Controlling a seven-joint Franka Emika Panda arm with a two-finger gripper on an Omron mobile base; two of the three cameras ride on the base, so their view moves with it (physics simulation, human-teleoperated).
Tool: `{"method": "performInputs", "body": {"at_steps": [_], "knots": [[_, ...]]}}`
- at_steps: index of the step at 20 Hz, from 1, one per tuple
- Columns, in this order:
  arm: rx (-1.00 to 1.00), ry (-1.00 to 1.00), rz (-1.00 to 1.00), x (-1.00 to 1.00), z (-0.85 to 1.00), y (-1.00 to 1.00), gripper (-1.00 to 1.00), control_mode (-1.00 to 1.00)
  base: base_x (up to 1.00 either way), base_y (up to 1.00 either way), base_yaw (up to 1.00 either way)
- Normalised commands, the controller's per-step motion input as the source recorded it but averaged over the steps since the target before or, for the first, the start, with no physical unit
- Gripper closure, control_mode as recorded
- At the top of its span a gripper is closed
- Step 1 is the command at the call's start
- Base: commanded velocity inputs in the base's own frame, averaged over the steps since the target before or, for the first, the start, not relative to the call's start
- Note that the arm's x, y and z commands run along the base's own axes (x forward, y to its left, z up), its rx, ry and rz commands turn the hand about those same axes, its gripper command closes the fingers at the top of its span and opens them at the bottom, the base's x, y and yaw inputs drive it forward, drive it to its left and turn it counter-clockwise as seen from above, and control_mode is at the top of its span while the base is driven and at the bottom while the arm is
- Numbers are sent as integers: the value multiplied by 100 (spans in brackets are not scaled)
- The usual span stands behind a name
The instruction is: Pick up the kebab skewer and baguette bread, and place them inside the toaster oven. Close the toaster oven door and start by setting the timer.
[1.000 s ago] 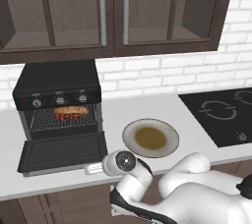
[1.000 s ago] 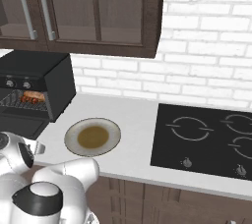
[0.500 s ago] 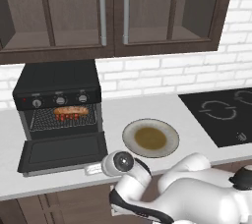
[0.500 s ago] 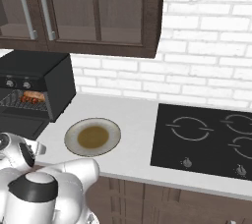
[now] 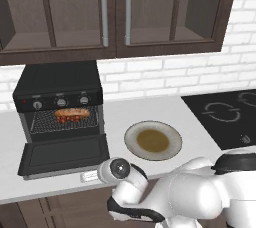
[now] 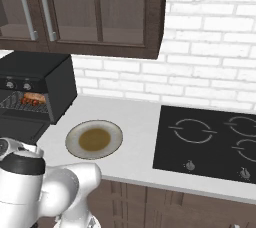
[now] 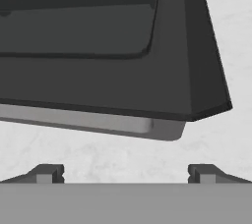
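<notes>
The black toaster oven (image 5: 57,92) stands at the counter's left, and the toaster oven door (image 5: 65,154) is dropped open and lying flat. On the wire rack inside lies the orange-brown baguette bread (image 5: 75,112), with the kebab skewer (image 5: 70,119) and its red chunks just in front of it. Both also show in the oven (image 6: 32,99) in the right base view. My gripper (image 7: 125,174) is open and holds nothing. It sits low at the counter's front, facing the door's front edge and grey handle (image 7: 98,122) close up.
A round plate (image 5: 131,144) with a brown centre sits on the white counter right of the door. A black cooktop (image 5: 225,117) fills the right end. Dark wall cabinets (image 5: 115,12) hang above. My arm's white links bulk at the counter's front edge.
The arm's wrist has shifted slightly to the left and lower, while its black-banded elbow has swung left and higher. The oven, its door, the food and the plate have not moved, and the gripper stays open.
</notes>
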Motion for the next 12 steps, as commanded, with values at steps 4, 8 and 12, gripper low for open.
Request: {"method": "performInputs", "body": {"at_steps": [4,8,12], "knots": [[0,-1,0,6,0,3,-100,-100,0,0,0],[0,0,0,18,0,0,-100,-100,0,0,0],[0,0,0,29,0,1,-100,-100,0,0,0]]}}
